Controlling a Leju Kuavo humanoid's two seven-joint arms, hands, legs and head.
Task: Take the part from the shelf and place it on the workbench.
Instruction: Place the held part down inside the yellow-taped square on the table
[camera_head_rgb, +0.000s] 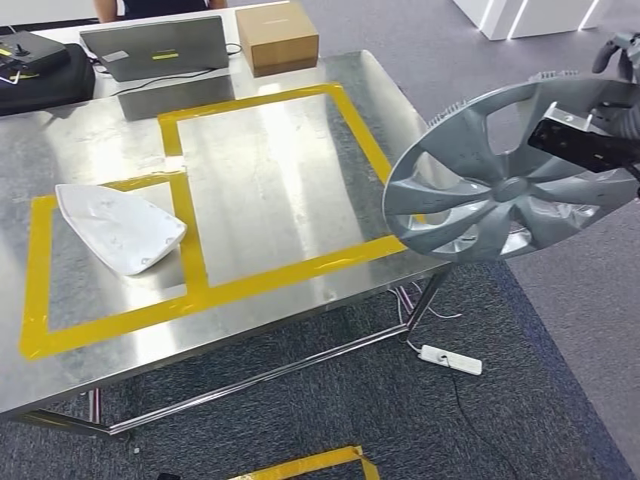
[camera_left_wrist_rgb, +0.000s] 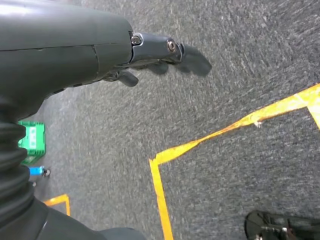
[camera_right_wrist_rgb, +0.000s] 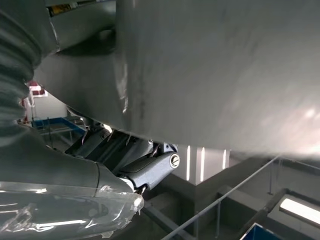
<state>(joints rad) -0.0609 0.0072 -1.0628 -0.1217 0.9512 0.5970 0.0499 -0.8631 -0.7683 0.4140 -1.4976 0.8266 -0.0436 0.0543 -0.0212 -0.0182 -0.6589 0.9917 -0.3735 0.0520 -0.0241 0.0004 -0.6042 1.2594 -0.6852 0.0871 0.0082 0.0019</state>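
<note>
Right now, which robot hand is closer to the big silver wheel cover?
Right. The right hand holds the wheel cover beside the table; the left hand hangs over the carpet.

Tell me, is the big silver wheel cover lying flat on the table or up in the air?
Up in the air. The silver spoked wheel cover hangs tilted past the steel table's right edge, held by the right hand.

Holds a grey wheel cover in the right hand, past the right edge of the steel workbench. Shows a white part inside a yellow tape outline; laptop and cardboard box at the back.
</note>
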